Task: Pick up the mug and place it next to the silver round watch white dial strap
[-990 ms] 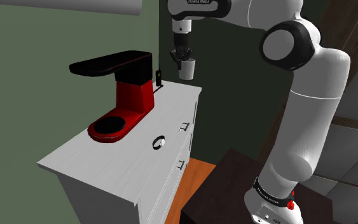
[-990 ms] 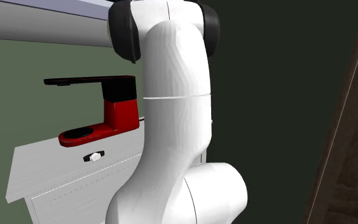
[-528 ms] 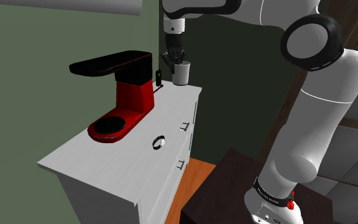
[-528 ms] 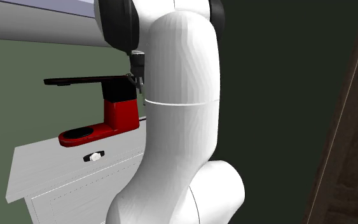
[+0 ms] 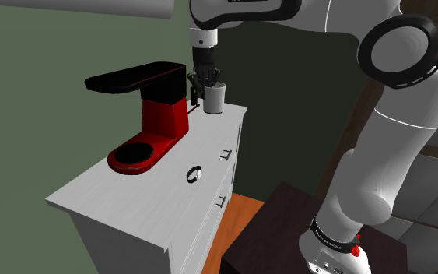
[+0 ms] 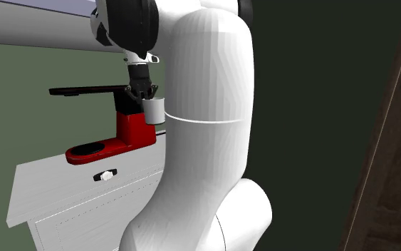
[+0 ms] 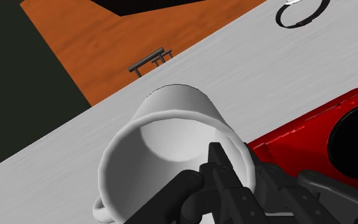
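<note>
A plain white mug [image 5: 215, 98] hangs upright just above the far end of the white dresser top [image 5: 131, 204], next to the red coffee machine [image 5: 153, 118]. My gripper [image 5: 207, 81] is shut on the mug's rim from above. In the second exterior view the mug [image 6: 153, 110] hangs under the gripper [image 6: 144, 91]. The wrist view looks into the mug [image 7: 165, 137], with the gripper [image 7: 225, 181] clasping its wall. The silver round watch [image 5: 194, 174] lies near the dresser's front edge, well short of the mug; it also appears as the watch [image 6: 106, 175] and the watch [image 7: 301, 13].
The coffee machine's black top [image 5: 135, 79] overhangs its red base [image 7: 323, 137] close beside the mug. Drawer handles [image 5: 226, 154] line the dresser front. Orange floor [image 7: 95, 44] and my dark stand [image 5: 279, 226] lie below. A green wall [image 5: 46, 70] backs the dresser.
The arm has carried the mug toward the shoulder view's left and a little lower, from beyond the dresser's far corner to just above its top beside the coffee machine. The grip stays shut.
</note>
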